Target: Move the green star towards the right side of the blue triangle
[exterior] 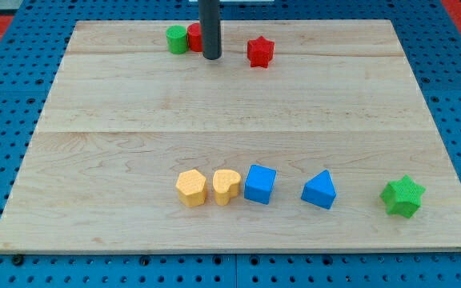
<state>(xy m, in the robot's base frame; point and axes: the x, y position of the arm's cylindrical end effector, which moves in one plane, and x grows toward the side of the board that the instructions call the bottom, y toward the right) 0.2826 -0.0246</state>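
Note:
The green star (402, 196) lies near the view's bottom right corner of the wooden board (238, 104). The blue triangle (319, 190) lies to the star's left, with a clear gap between them. My tip (212, 57) is at the view's top, far from both blocks. It stands just right of a red block (194, 37) that the rod partly hides, and left of a red star (259, 52).
A green cylinder (177, 39) sits left of the hidden red block. A row at the view's bottom holds a yellow hexagon (190, 188), a yellow heart (226, 187) and a blue cube (260, 184), left of the triangle.

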